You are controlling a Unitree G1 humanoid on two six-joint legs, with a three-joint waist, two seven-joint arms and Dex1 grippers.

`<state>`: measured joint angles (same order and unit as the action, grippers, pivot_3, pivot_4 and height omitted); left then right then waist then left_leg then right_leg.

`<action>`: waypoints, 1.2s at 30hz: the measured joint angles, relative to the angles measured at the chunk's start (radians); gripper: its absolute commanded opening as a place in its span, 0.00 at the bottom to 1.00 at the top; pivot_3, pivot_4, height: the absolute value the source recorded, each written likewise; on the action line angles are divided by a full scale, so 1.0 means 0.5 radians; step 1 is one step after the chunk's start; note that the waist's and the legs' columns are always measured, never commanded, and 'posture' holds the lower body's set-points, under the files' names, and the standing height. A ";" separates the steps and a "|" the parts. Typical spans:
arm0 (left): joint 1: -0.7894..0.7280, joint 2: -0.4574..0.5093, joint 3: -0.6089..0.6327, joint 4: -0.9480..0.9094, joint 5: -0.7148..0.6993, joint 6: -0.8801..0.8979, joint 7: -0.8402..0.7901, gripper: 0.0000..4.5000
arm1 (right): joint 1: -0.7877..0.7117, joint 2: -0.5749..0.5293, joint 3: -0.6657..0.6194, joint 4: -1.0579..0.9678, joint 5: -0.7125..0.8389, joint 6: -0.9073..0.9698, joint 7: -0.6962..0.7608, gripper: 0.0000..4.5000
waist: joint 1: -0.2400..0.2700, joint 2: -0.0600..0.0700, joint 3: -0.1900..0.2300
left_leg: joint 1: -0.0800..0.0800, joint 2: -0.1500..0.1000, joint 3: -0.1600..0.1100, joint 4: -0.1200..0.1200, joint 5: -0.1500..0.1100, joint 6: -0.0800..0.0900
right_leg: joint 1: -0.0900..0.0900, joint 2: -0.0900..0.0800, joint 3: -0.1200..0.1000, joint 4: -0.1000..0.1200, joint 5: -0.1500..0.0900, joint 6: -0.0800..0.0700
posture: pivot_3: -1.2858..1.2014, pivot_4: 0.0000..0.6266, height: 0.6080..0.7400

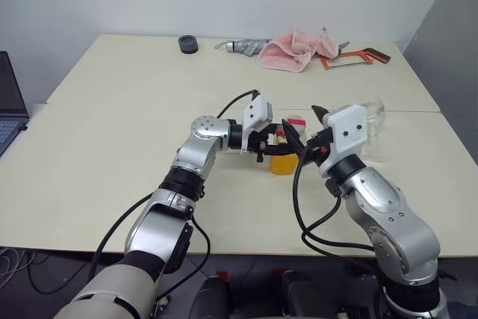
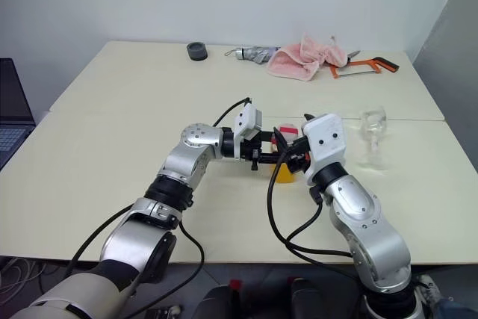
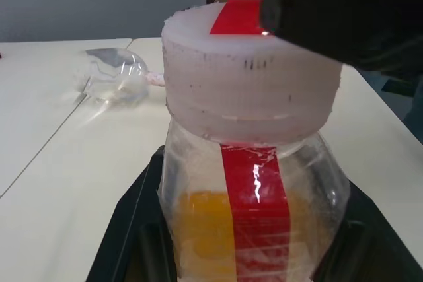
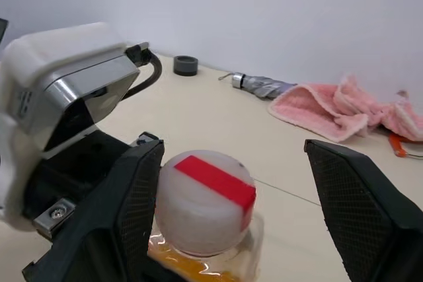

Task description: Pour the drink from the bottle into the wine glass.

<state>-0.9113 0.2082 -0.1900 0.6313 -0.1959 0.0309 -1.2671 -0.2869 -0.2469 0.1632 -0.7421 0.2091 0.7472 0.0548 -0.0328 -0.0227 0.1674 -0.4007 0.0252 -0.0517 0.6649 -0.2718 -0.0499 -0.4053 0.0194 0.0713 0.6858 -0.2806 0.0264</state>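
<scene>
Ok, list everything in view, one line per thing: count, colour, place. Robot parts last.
bottle: one, clear with a red stripe, mid table, held in the left gripper
cap: one, whitish with a red strip, on the bottle
drink: orange, in the lower part of the bottle
wine glass: one, clear, lying on its side, right of the bottle
towel: one, pink, far edge of the table
umbrella: one, grey, folded, left of the towel
hacksaw: one, orange and black, right of the towel
small round thing: one, dark grey, far edge
laptop: one, dark, left edge
table: cream
left gripper: black, shut on the bottle
right gripper: black, open around the cap
</scene>
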 measured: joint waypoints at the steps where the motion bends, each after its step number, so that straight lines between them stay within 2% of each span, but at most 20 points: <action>1: 0.000 -0.001 0.000 0.000 0.000 0.000 -0.004 0.42 | 0.002 0.015 0.000 0.002 -0.005 0.000 -0.003 0.80 | 0.000 0.000 0.000 | 0.000 0.000 0.000 0.000 0.000 0.000 | 0.000 0.000 0.000 0.000 0.000 0.000 | 0.52 0.24 1.00; 12: -0.009 0.006 0.000 0.006 0.000 -0.003 -0.018 0.42 | 0.054 0.096 0.033 0.009 0.020 0.012 0.087 0.80 | 0.000 0.000 0.000 | 0.000 0.000 0.000 0.000 0.000 0.000 | 0.000 0.000 0.000 0.000 0.000 0.000 | 0.52 0.24 1.00; 15: -0.009 0.008 0.000 0.006 0.000 -0.003 -0.018 0.42 | 0.055 0.115 0.031 0.015 0.017 0.012 0.089 0.67 | 0.000 0.000 0.000 | 0.000 0.000 0.000 0.000 0.000 0.000 | 0.000 0.000 0.000 0.000 0.000 0.000 | 0.52 0.24 1.00; 18: -0.008 0.014 0.000 0.006 0.001 -0.002 -0.020 0.42 | 0.053 0.120 0.011 0.039 0.008 0.005 0.089 0.45 | -0.001 0.000 0.000 | 0.000 0.000 0.000 0.000 0.000 0.000 | 0.000 0.000 0.000 0.000 0.000 0.000 | 0.52 0.24 1.00; 19: -0.008 0.014 0.000 0.006 0.001 -0.002 -0.020 0.42 | 0.053 0.122 0.011 0.041 0.007 0.004 0.090 0.41 | -0.001 0.000 0.000 | 0.000 0.000 0.000 0.000 0.000 0.000 | 0.000 0.000 0.000 0.000 0.000 0.000 | 0.52 0.24 1.00; 26: -0.008 0.027 0.000 0.006 0.001 0.001 -0.028 0.42 | 0.049 0.109 0.009 0.080 0.019 -0.038 0.170 0.41 | -0.001 0.000 0.000 | 0.000 0.000 0.000 0.000 0.000 0.000 | 0.000 0.000 0.000 0.000 0.000 0.000 | 0.52 0.24 1.00; 28: -0.008 0.043 0.001 0.006 -0.001 0.007 -0.067 0.42 | 0.042 0.059 -0.017 0.116 0.063 -0.083 0.281 0.41 | -0.001 0.000 0.000 | 0.000 0.000 0.000 0.000 0.000 0.000 | 0.000 0.000 0.000 0.000 0.000 0.000 | 0.52 0.24 1.00; 32: -0.019 0.104 0.003 0.006 -0.016 0.021 -0.226 0.42 | -0.157 -0.275 -0.188 0.424 0.379 -0.216 0.944 0.41 | -0.004 0.000 0.000 | 0.001 -0.001 0.000 0.000 0.000 0.001 | 0.001 0.000 -0.002 0.000 0.000 0.000 | 0.52 0.24 1.00; 36: -0.040 0.133 0.004 0.006 -0.034 0.023 -0.330 0.42 | -0.480 -0.523 -0.211 0.780 0.572 -0.181 1.469 0.41 | -0.007 0.003 0.003 | 0.001 0.001 -0.001 -0.001 0.000 0.001 | 0.001 0.003 -0.002 0.000 0.000 -0.001 | 0.52 0.24 1.00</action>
<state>-0.9311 0.2746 -0.1881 0.6342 -0.2132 0.0424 -1.4323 -0.5268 -0.5083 0.0579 -0.3523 0.4951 0.6567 0.7895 -0.0364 -0.0209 0.1688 -0.4002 0.0256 -0.0521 0.6646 -0.2719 -0.0494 -0.4050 0.0207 0.0704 0.6855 -0.2806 0.0261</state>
